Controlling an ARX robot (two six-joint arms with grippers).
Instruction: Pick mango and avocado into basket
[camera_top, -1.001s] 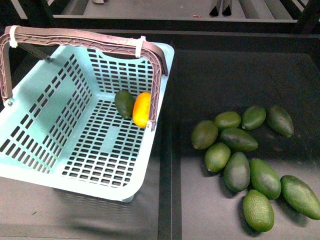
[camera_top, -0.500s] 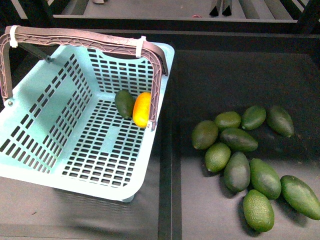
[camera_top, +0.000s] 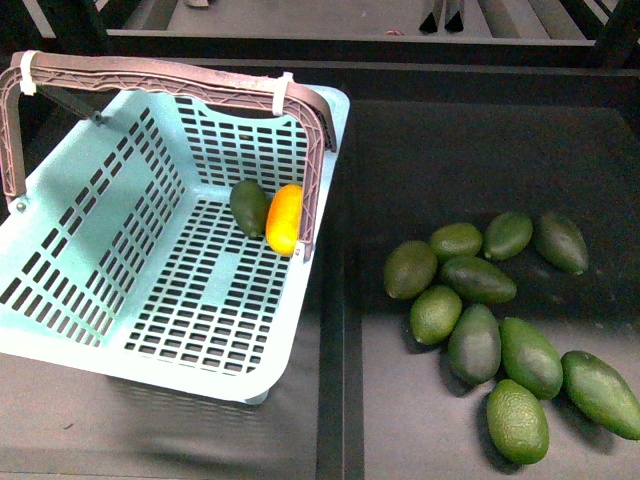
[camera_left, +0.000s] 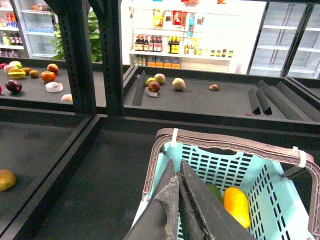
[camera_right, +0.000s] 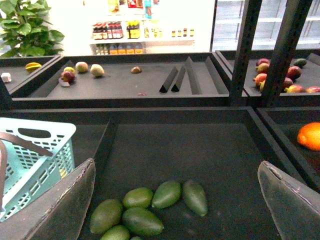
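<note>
Currently, the front view looks down on a dark shelf surface (camera_top: 450, 150) with a light teal basket (camera_top: 90, 230) occupying the area from nine o'clock toward the centre. Its brown swing handle (camera_top: 160, 75) arches across the far rim and is tied with white zip ties. Inside the basket, against the right-hand wall at about the centre of the view, the orange-yellow mango (camera_top: 284, 218) lies touching a dark green avocado (camera_top: 249, 207), which sits just to its left. Neither arm appears in this view.

Outside the basket, toward four o'clock, a cluster of loose avocados (camera_top: 480, 315) rests on the shelf, many touching one another.

From the left wrist camera, the left gripper (camera_left: 175, 192) hangs above the near rim of the basket with its two dark fingers pressed together and nothing between them; the mango and a sliver of the avocado show beyond it on the slotted floor.

From the right wrist camera, the right gripper (camera_right: 182, 200) has its fingers (camera_right: 60, 205) spread wide apart and empty, hovering over the loose avocados. Farther shelves behind hold assorted fruit (camera_right: 82, 67) and an orange (camera_right: 310, 136).
</note>
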